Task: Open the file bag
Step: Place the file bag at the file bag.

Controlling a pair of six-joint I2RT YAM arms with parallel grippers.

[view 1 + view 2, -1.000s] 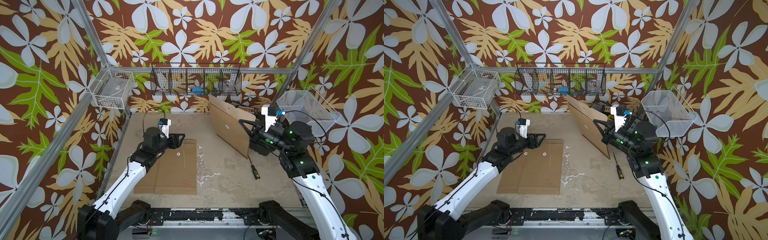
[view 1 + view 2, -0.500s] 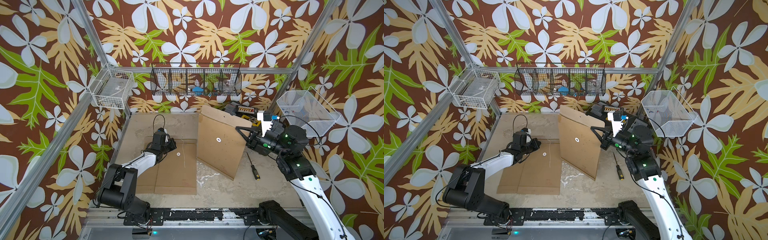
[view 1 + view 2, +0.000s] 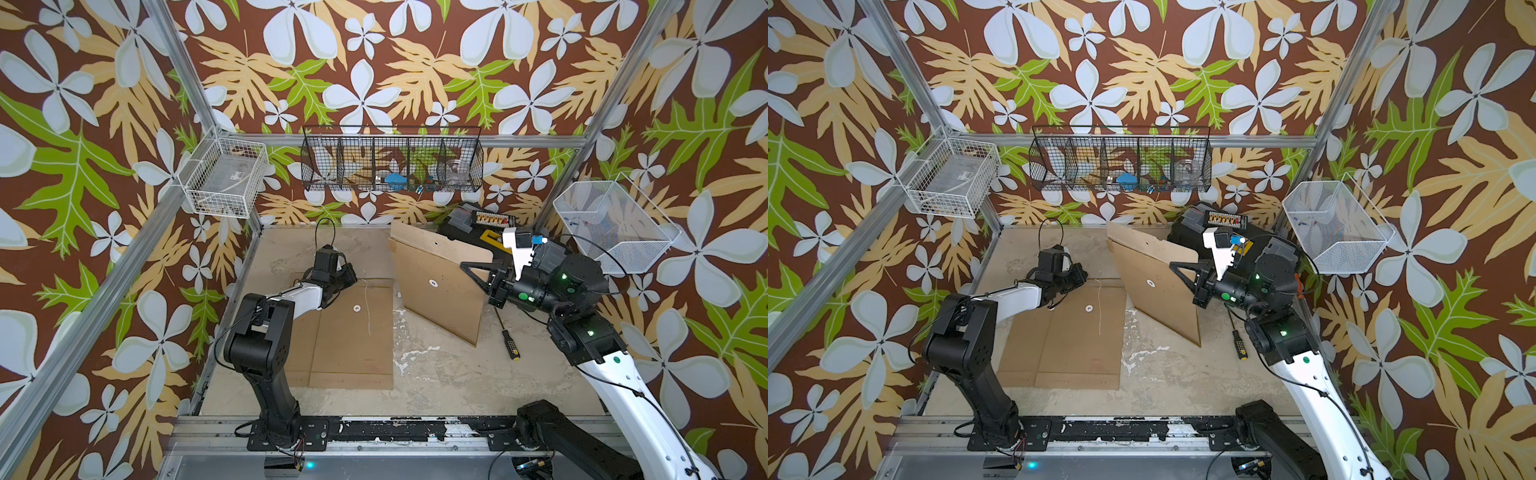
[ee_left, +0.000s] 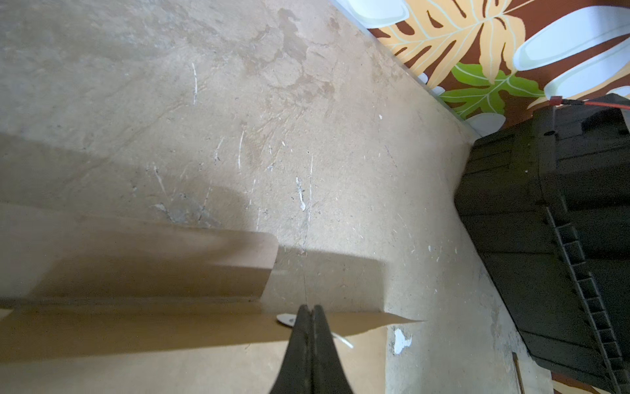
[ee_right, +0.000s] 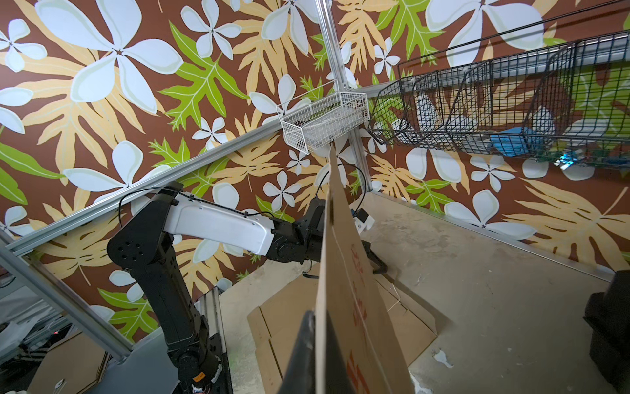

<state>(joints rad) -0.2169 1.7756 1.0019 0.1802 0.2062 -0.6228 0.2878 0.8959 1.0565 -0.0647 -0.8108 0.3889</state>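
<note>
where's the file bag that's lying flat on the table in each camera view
In a top view: the flat file bag lies left of centre on the table.
In a top view: same spot, left of the raised file bag.
Left wrist: directly under the shut left end effector, at.
Right wrist: on the table behind the raised file bag.
Shared landmark: the black tool case.

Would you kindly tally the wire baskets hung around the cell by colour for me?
White: 2, the left basket and the right basket
Black: 1, the back basket
Total: 3
</note>
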